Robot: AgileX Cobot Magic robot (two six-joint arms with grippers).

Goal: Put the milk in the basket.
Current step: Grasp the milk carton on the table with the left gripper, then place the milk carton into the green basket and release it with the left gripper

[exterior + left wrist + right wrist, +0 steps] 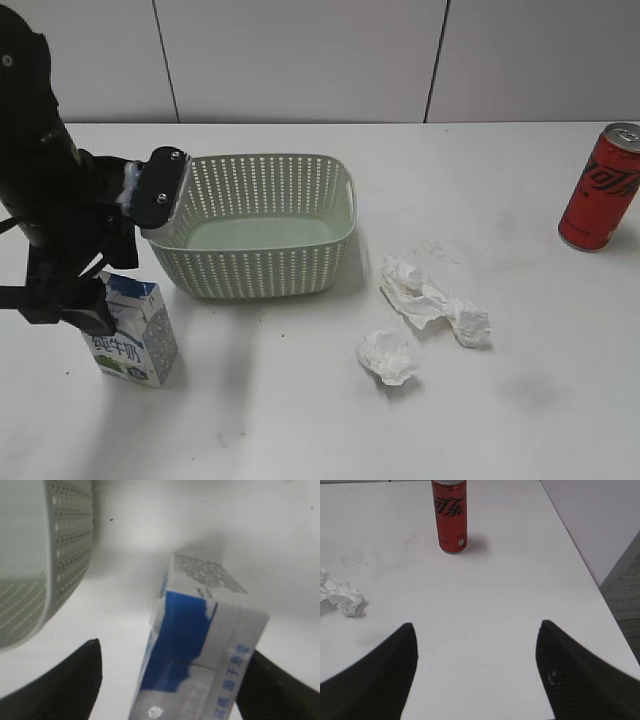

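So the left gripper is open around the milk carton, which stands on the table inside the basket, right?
Not quite. The left gripper is open around the milk carton, but the carton stands on the table outside the basket, beside its near-left corner. The exterior view shows the basket holding nothing.

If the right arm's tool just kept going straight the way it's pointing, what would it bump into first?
Probably the red soda can. The right tool is open over bare table, and the can stands ahead, slightly left of its centre line, so depending on depth it might slip past instead.
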